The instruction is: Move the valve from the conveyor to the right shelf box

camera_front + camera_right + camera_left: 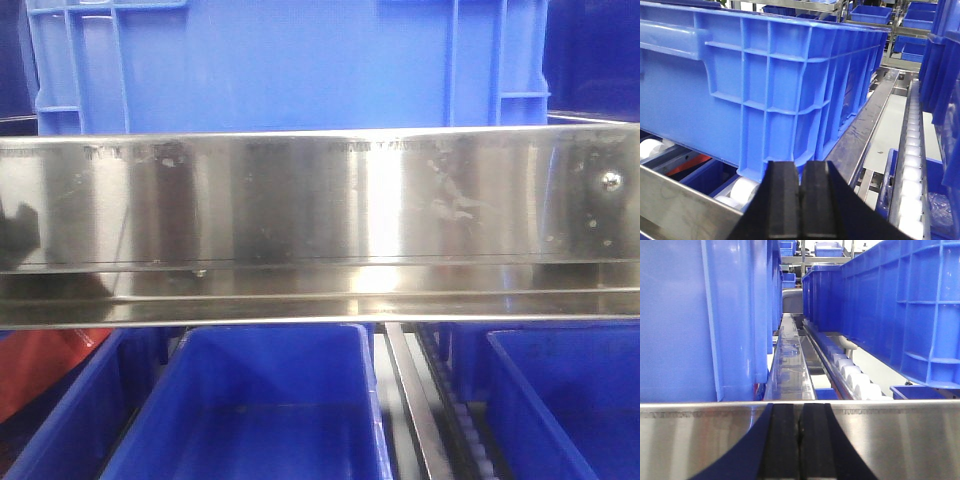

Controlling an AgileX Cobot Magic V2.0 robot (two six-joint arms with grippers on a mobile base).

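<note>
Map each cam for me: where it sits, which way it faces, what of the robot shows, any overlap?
Front: faces the steel shelf rail, blue bins above and below; no robot visible.
Left wrist: behind the left hand, pads together, looking down an aisle between blue crates over a roller track.
Right wrist: behind the right hand, pads together, facing a ribbed blue crate.
Shared: both wrist views show a steel rail and white rollers.

left claw closed, right claw closed (empty)

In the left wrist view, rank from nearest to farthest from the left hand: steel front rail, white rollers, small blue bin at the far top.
From the left hand:
1. Steel front rail, directly beyond the fingertips.
2. White rollers, ahead, right of centre.
3. Small blue bin, far back, top centre.
</note>
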